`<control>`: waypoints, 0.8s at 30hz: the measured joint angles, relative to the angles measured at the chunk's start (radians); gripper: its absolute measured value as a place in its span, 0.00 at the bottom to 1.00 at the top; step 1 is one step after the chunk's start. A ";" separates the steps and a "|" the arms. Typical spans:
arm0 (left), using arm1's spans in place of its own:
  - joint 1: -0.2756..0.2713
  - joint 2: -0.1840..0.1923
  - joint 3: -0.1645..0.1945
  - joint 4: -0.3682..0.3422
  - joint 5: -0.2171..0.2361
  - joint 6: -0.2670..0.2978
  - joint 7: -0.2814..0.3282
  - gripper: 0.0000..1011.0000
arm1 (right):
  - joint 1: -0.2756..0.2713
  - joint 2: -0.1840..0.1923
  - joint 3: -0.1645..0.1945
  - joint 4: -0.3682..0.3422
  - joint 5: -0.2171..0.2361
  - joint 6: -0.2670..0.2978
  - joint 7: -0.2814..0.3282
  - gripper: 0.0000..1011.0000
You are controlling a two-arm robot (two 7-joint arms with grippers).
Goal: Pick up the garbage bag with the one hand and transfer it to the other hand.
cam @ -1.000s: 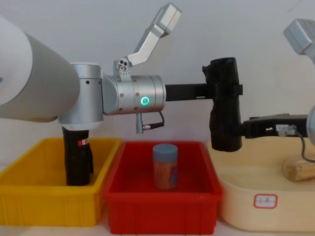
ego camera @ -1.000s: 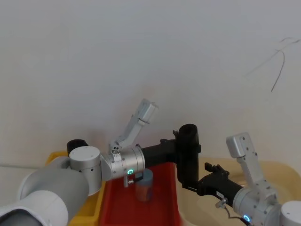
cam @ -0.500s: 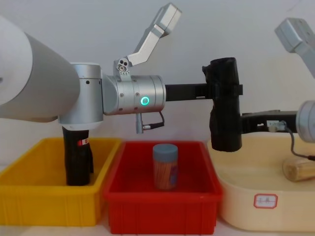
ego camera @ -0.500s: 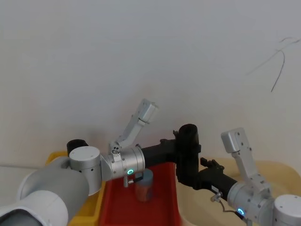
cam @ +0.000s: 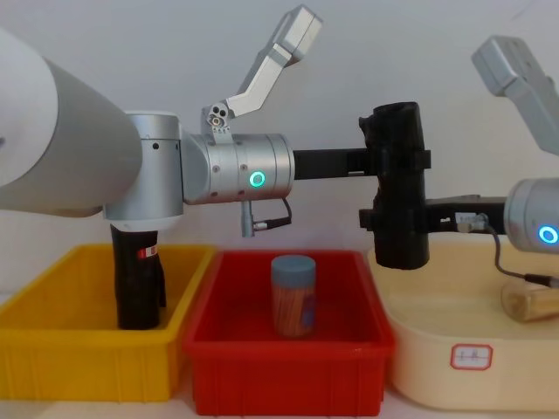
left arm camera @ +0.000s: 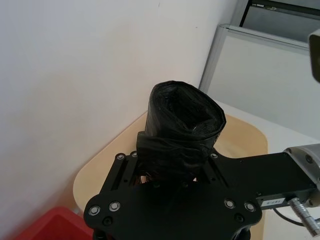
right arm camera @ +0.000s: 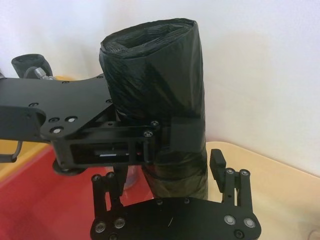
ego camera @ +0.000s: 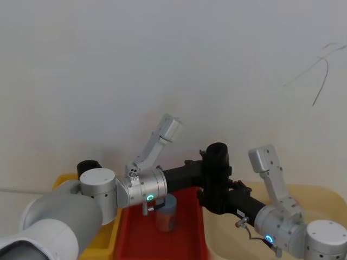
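Currently the garbage bag (cam: 397, 188) is held upright in mid-air, centre-right of the chest frame, above the seam between the red bin (cam: 288, 367) and the beige tray (cam: 419, 375). It is clamped round its upper part by the left gripper (cam: 397, 161), which enters from the left edge on the green-lit arm, jaws pressed tight on the film. The right gripper (right arm camera: 167, 175) is set lower on the roll, entering from the right edge of the chest frame, just under the left one. Its fingers (right arm camera: 232, 182) are seen straddling the roll with a sliver of gap on each side, so it is judged spread and not yet gripping. The step in hand is judged to be the handover, roughly halfway: pick done, second grasp and release pending. The roll is expected to be light, soft and squashy, with slick wrinkled film whose outer wraps may slide. Hold is best taken across the full body on the lower half, clear of the left jaws, and squeezed well in before anything is let go. Risk: the roll could be tilted or dropped toward the red bin if released early.
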 joint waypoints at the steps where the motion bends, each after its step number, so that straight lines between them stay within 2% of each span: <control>1: 0.000 0.000 0.000 0.000 0.000 0.000 0.000 0.40 | 0.003 -0.002 -0.001 0.005 0.000 -0.002 0.000 0.99; 15: 0.000 0.000 0.000 0.000 0.000 0.000 0.000 0.40 | 0.032 -0.021 -0.012 0.062 0.008 -0.034 -0.012 0.99; 24: 0.000 0.000 0.000 0.000 0.000 0.000 0.000 0.40 | 0.039 -0.026 -0.016 0.076 0.010 -0.042 -0.015 0.81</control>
